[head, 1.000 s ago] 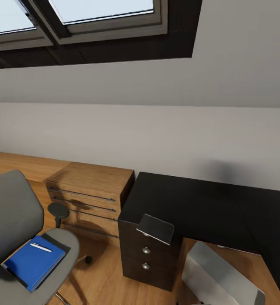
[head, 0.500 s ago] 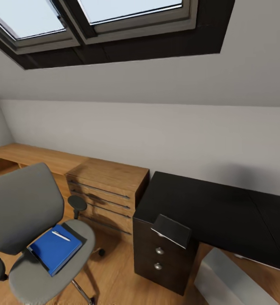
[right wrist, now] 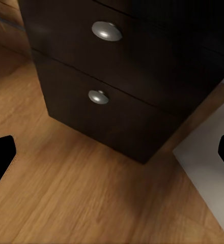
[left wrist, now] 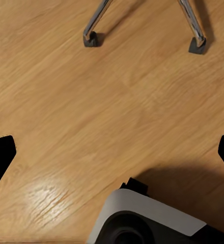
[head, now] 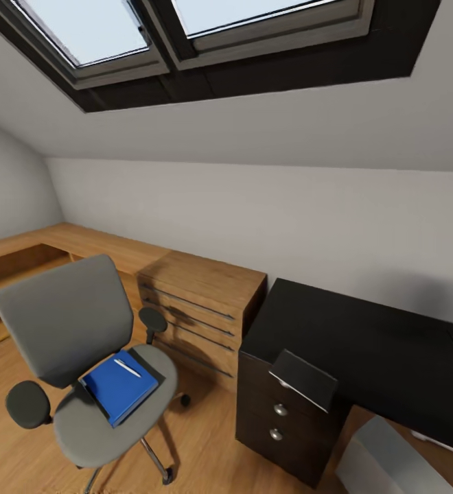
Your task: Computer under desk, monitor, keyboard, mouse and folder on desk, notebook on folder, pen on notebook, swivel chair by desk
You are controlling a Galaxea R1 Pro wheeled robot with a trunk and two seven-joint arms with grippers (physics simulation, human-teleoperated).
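Blue folder [head: 119, 386] on the swivel chair [head: 82, 357] seat — well apart from both jaws

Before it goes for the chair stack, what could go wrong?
1. The pen lies loose on the blue notebook; tilting the stack could roll it off.
2. The swivel chair stands on a wheeled base, so a push could move or spin it.
3. The flat object on the dark desk juts over the edge and could snag an arm.

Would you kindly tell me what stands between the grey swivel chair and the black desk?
In the head view, a light wooden drawer chest against the wall stands between the grey swivel chair and the black desk.
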